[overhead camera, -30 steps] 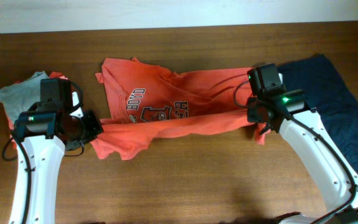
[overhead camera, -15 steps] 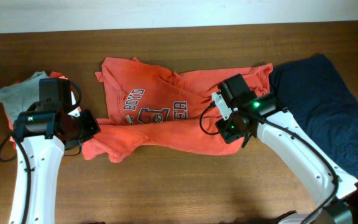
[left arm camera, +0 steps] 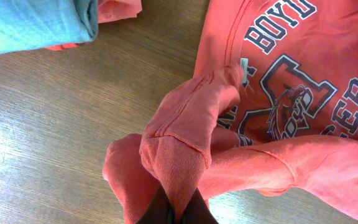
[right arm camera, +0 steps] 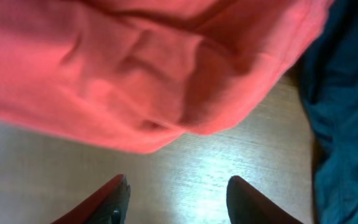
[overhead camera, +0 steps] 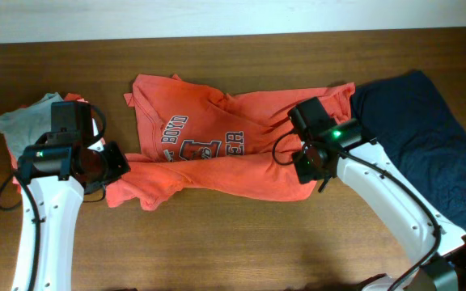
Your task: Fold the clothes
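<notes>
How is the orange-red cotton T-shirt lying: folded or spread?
Half folded, untidily: on the orange-red cotton T-shirt one edge lies doubled over, bunched beside the lettering.

At least four garments are counted on one wooden table (overhead camera: 241,242): one orange-red T-shirt (overhead camera: 217,158) at the centre, one dark navy garment (overhead camera: 427,137) at 3 o'clock and one folded grey shirt (overhead camera: 23,121) over another red garment at 9 o'clock. Two white robot arms are seen, one left arm (overhead camera: 43,218) at 8 o'clock and one right arm (overhead camera: 395,202) at 4 o'clock.
</notes>
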